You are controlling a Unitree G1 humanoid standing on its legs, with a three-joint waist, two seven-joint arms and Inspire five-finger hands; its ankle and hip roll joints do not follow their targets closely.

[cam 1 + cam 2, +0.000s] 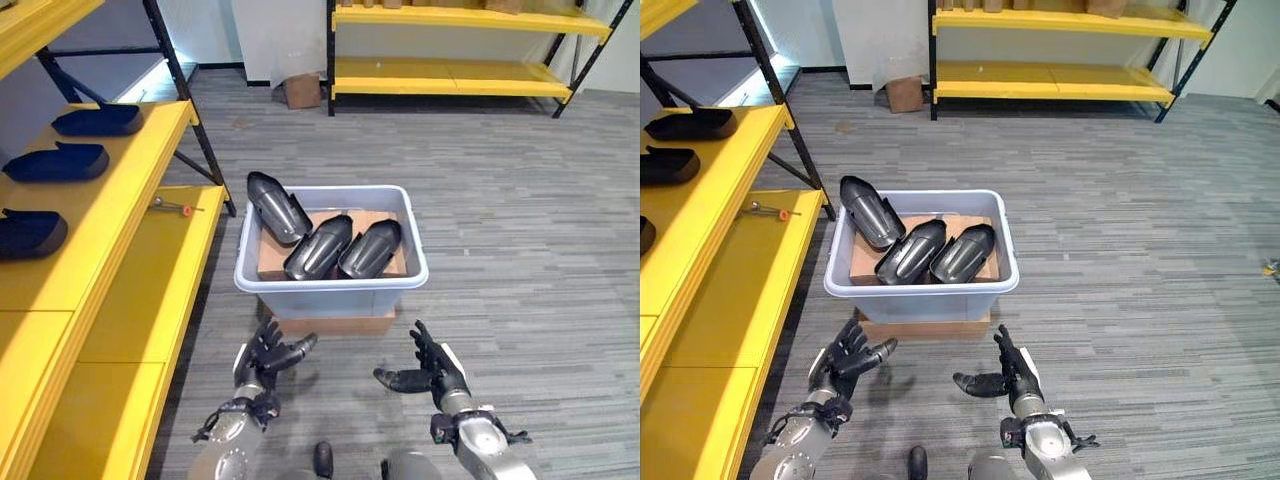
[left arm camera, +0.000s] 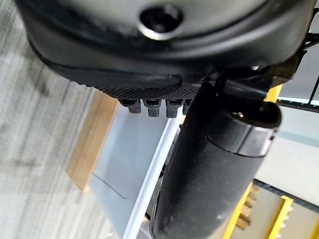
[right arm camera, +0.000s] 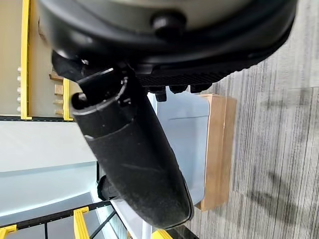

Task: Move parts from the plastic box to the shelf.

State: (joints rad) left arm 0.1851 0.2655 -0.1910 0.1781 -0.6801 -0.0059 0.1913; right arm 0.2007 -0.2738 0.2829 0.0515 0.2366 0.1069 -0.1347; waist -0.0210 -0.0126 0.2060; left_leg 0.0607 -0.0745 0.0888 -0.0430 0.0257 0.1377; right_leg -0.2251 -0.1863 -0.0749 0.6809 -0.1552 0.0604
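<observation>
Your left hand (image 1: 262,357) and right hand (image 1: 432,371) hang relaxed, holding nothing, low in the frame; the parts (image 1: 318,246) lie above, probably nearer your left.

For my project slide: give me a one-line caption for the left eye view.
Both open hands, left and right, hover before the plastic box holding three dark parts.

No text, label, brand, number or sign can be read anywhere in these views.
</observation>
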